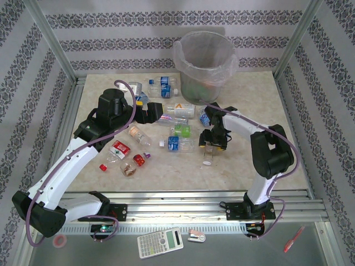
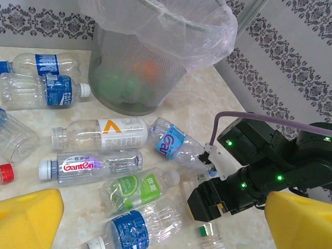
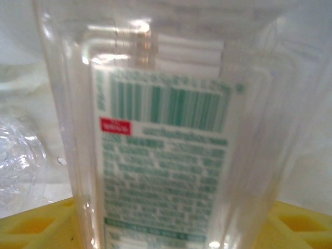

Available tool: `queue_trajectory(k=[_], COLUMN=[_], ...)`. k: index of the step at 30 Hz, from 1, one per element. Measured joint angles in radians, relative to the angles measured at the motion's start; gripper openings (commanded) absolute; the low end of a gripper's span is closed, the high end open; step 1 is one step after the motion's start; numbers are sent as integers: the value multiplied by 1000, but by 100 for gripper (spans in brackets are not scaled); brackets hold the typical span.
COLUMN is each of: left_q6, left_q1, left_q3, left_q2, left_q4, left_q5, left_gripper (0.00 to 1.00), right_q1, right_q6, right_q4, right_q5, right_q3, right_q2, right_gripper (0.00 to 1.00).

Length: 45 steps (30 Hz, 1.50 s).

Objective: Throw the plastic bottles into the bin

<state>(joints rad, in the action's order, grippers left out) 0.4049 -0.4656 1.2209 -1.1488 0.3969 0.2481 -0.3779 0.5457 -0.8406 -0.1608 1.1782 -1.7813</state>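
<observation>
Plastic bottles [image 1: 178, 111] litter the table's [image 1: 183, 178] centre. The right gripper [image 1: 213, 143], closing on a green-printed bottle [image 3: 161, 155], has the bin [image 1: 206, 77] beyond it at the far edge. The left gripper [image 2: 163, 220] hovers wide open, empty.

Top camera, high behind the arms, looks down the beige marbled table [image 1: 166, 180]; left wrist camera faces low toward the round grey mesh bin [image 2: 129, 78], shared with top; right wrist camera's pressed right against a green-labelled clear plastic bottle [image 3: 161, 155]

A clear bottle [image 3: 161, 145] with a green-printed label stands mid-frame between yellow fingers [image 3: 31, 228] at the lower corners.
</observation>
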Motion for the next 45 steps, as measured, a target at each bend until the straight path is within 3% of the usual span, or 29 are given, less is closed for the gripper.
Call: queue_trajectory(k=[13,18,31,39,45], left_q6=[-1,-1,-1,0,0], left_q1=[0,0,0,0,0], left_q3=[0,0,0,0,0], left_q2=[0,0,0,-2,-2], left_q4=[0,0,0,-1,-1], left_q5=[-11,-11,-10,-10,-9], left_gripper=[100,100,100,100,100], right_q1=[0,0,0,15,89], right_q6=[0,0,-22,-52,-25], right_q4=[5,2,-47,-55,44], right_q5=[5,5,-31,-126,-253], right_q3=[3,4,27,93,182], right_q2=[-4,2,233,336,349], right_gripper=[49,47,40,39,38])
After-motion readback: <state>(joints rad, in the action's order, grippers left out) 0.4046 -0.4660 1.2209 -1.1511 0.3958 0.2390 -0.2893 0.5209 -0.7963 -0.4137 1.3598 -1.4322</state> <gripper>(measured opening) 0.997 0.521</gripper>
